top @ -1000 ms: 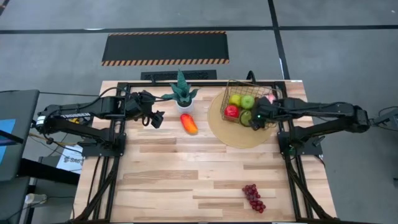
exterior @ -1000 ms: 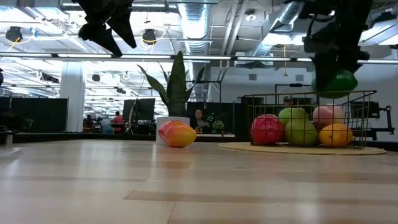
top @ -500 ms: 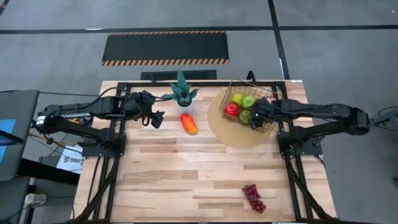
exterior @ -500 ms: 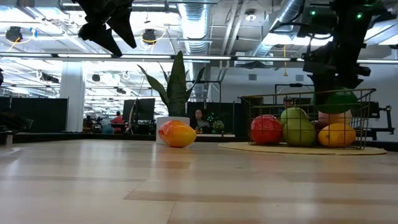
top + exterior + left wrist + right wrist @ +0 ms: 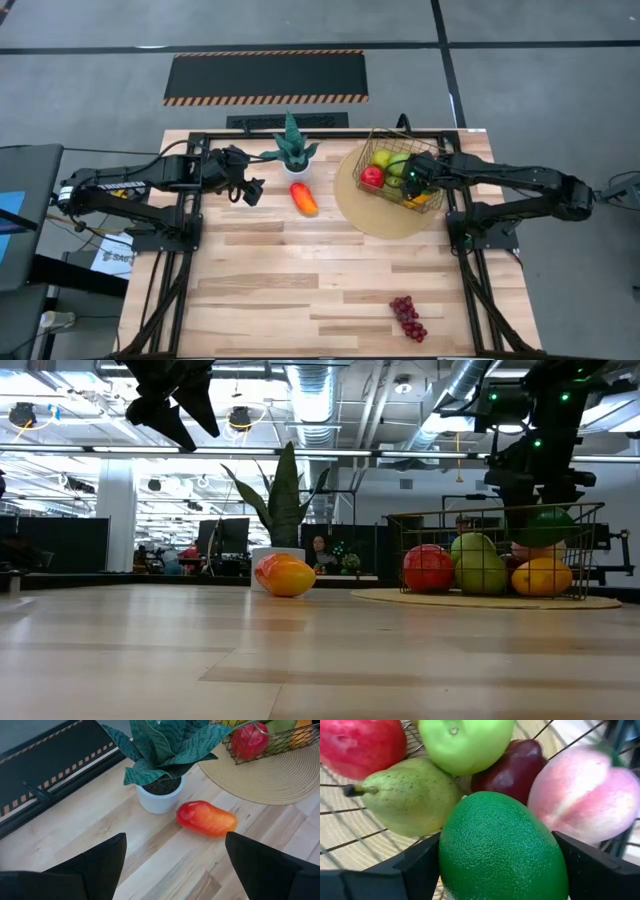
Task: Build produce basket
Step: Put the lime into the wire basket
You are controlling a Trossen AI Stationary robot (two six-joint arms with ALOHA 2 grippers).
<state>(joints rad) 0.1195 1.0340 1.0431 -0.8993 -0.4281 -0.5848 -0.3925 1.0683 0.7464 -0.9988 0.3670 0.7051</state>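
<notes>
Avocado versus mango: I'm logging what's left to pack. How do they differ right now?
The avocado is green and pebbled, held between the right gripper fingers over the basket; the mango is smooth red-orange, lying untouched on the table beside the plant. Both are oval toy produce.

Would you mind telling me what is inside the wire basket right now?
The basket holds a red apple, pear, green apple, peach, a dark red fruit and a yellow-orange fruit. Anything beneath them is covered.

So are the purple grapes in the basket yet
No, the grapes lie on the bare table near its front edge, far from the basket.
</notes>
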